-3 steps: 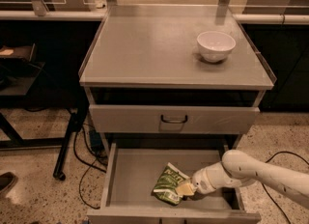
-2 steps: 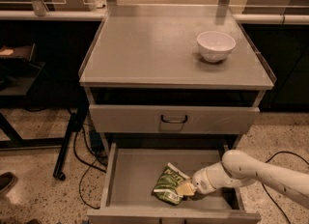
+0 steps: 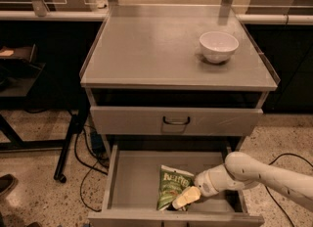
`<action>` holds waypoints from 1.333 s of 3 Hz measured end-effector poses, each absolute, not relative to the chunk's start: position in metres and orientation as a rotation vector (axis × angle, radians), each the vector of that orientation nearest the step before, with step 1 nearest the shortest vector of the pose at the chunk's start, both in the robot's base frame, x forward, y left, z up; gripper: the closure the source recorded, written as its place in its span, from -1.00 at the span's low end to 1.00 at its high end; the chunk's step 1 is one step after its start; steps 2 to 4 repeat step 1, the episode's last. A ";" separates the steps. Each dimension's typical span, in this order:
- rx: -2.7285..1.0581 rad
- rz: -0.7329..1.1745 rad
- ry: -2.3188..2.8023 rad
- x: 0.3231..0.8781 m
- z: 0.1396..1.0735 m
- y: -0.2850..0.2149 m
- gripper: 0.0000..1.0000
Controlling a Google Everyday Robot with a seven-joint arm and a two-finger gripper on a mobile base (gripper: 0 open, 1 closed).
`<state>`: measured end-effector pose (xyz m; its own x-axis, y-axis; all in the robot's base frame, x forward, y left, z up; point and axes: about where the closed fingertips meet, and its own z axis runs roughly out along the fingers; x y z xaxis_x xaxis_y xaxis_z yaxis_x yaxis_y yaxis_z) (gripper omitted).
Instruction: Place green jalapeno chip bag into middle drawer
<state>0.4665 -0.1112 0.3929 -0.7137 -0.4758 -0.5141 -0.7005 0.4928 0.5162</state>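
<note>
Observation: you have the gripper (image 3: 187, 197) low inside the middle drawer (image 3: 132, 179), near its front right, at the end of the white arm (image 3: 266, 174) reaching in from the right. It lies against the lower right edge of the green jalapeno chip bag (image 3: 171, 186). The tool is spread open, not clamped on the bag.

Bag: inside the pulled-out drawer, about midway across, near the front wall, label side up.

Above: the closed drawer front (image 3: 146, 121) with its dark handle (image 3: 176, 121). A white bowl (image 3: 218, 46) stands on the cabinet top (image 3: 146, 50), toward the right.
</note>
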 end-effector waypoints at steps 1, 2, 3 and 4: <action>-0.992 1.050 2.438 0.466 0.393 -0.111 -1.00; -0.992 1.050 2.438 0.466 0.393 -0.111 -1.00; -0.992 1.050 2.438 0.466 0.393 -0.111 -1.00; -0.992 1.050 2.438 0.466 0.393 -0.111 -1.00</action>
